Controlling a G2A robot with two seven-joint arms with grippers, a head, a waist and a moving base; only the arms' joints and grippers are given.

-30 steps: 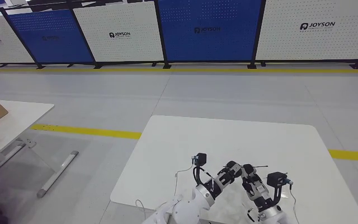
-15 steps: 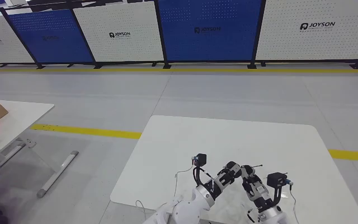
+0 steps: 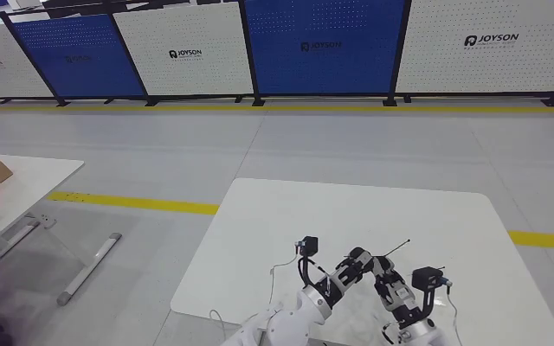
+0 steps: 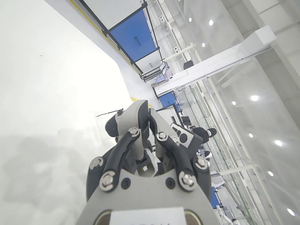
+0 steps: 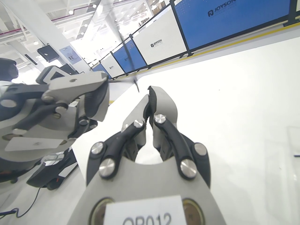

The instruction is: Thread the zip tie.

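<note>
The left pincer (image 4: 149, 113) is clenched on one end of the zip tie (image 3: 397, 248), which juts out above the worktop (image 3: 346, 212). Just beside it, the right pincer (image 5: 149, 93) is clenched too; I cannot tell whether it grips the tie.

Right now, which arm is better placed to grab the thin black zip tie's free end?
Probably right: left fingers pinch the zip tie; right fingers, shut and seemingly empty, sit beside it.

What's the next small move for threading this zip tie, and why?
Probably open the right end effector and ease it onto the zip tie: it looks shut with the tie just beside its tips, while the left end effector pinches the tie.
</note>
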